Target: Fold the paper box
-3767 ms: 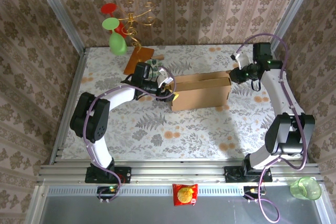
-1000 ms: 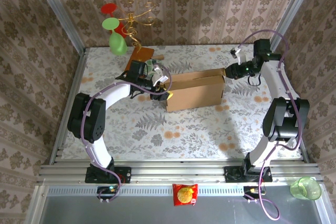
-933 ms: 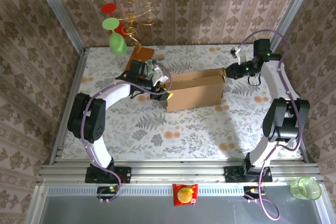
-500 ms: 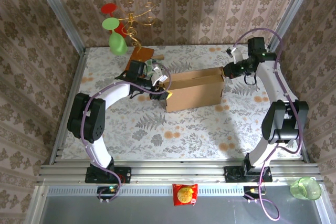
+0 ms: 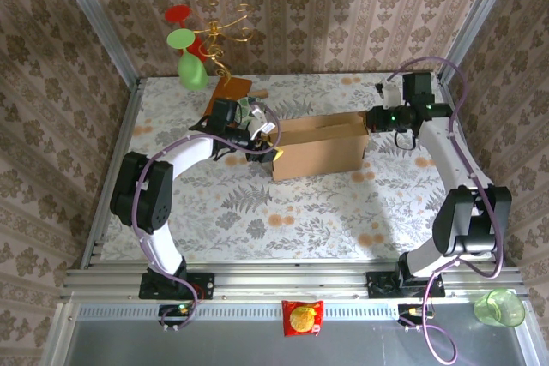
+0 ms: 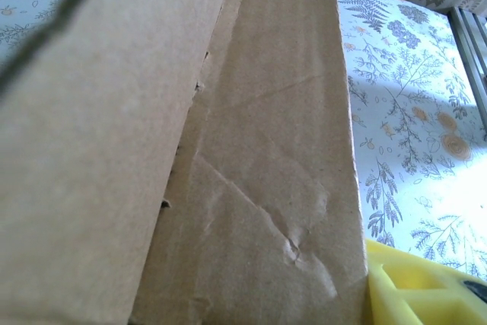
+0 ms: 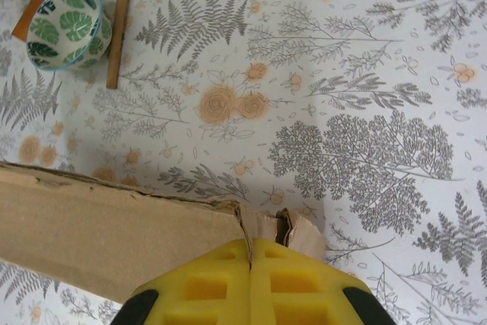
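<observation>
Well, starting at your far left, the gold wire stand (image 5: 219, 27) rises at the back corner of the table (image 5: 257, 212), and its orange-brown base board (image 5: 226, 94) lies flat on the flowered cloth. Near that board, the right wrist view gives you a leaf-patterned bowl (image 7: 65, 24) with a small wooden mallet (image 7: 116, 36) just beside it.

Next comes your left gripper (image 5: 268, 145), set against the left end of the paper box (image 5: 322, 150). In its own camera the box is right up against the lens, and one yellow pad (image 6: 415, 288) lies against the cardboard edge at lower right (the other finger is hidden behind the card). So you cannot tell whether that claw is clamped on the box or merely standing around it.

The paper box sits in the middle of the table as a long, shallow shape with its long side towards you. It runs between the two grippers, and a dark gap shows along its top. Below it, off the table's near edge, lies a snack packet (image 5: 302, 317).

At the box's right end, your right gripper (image 5: 374, 117) meets the top corner. Its yellow pads (image 7: 205, 287) are pressed together with just a seam between them, and their tips touch the ragged corner flap. Whether a sliver of card is nipped there, you cannot tell.

Farthest right, a green cup (image 5: 499, 306) stands off the table by the near rail.
</observation>
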Available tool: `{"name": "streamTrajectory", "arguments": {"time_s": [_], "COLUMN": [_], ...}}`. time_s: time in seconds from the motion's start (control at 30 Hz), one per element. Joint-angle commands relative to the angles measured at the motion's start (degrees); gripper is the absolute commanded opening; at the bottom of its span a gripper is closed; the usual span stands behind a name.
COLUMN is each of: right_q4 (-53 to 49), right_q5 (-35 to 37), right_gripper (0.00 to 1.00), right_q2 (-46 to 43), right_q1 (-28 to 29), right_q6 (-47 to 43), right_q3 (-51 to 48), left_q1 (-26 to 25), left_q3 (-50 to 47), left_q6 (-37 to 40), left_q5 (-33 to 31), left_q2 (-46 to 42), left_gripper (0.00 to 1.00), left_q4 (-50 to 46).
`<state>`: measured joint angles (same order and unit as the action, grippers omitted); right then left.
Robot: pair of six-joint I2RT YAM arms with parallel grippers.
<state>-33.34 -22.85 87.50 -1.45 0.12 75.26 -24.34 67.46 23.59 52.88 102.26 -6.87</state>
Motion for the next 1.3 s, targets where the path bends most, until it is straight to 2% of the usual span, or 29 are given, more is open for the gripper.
{"name": "streamTrajectory", "arguments": {"time_s": [0.0, 0.67, 0.8, 1.03, 1.2, 1.27], "right_q4": [2.2, 14.2, 16.6, 19.5, 20.2, 20.3], "right_q5": [-1.4, 2.6, 2.8, 3.3, 3.6, 3.4], "right_gripper": [0.0, 0.0, 0.0, 0.0, 0.0, 0.0], "right_q2": [-3.2, -10.7, -12.3, -14.7, -15.2, -15.3], "right_q1": [2.0, 3.7, 3.7, 3.9, 4.1, 4.1], "right_q6": [4.9, 5.4, 5.5, 5.4, 5.1, 5.1], "right_q3": [-3.4, -17.7, -20.4, -23.6, -24.0, -24.0], "left_q1": [0.0, -0.2, -0.1, -0.3, -0.9, -0.8], "left_q3": [-0.1, -0.6, -1.8, -5.7, -8.5, -9.7], "left_q6": [-2.5, -4.0, -5.6, -10.8, -13.0, -13.8], "left_q5": [-2.8, -3.1, -3.2, -4.4, -5.8, -6.7], "left_q2": [-1.4, -2.2, -3.7, -7.9, -11.2, -12.5], "left_gripper": [0.5, 0.52, 0.57, 0.71, 0.81, 0.83], "left_q4": [2.0, 3.4, 5.0, 11.1, 12.3, 12.2]}}
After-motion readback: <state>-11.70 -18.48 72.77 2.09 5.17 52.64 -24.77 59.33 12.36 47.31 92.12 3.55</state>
